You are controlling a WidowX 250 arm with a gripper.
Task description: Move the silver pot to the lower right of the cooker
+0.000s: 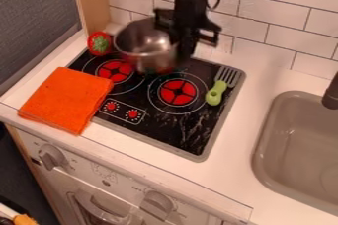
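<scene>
My gripper [182,54] hangs down over the back of the cooker [201,132], shut on the right side of the silver pot [142,46]. The pot is tilted, its open mouth facing the camera, and it appears raised above the back-left part of the cooktop. Part of its right rim is hidden behind the gripper. Below it are the left red burner and, a little to the right, the middle red burner.
An orange cloth [66,99] overlaps the cooker's left edge. A red-and-green toy [100,43] is at the back left corner. A green-handled fork [216,92] lies on the cooktop's right side. A sink [297,145] is at the right, tiled wall behind.
</scene>
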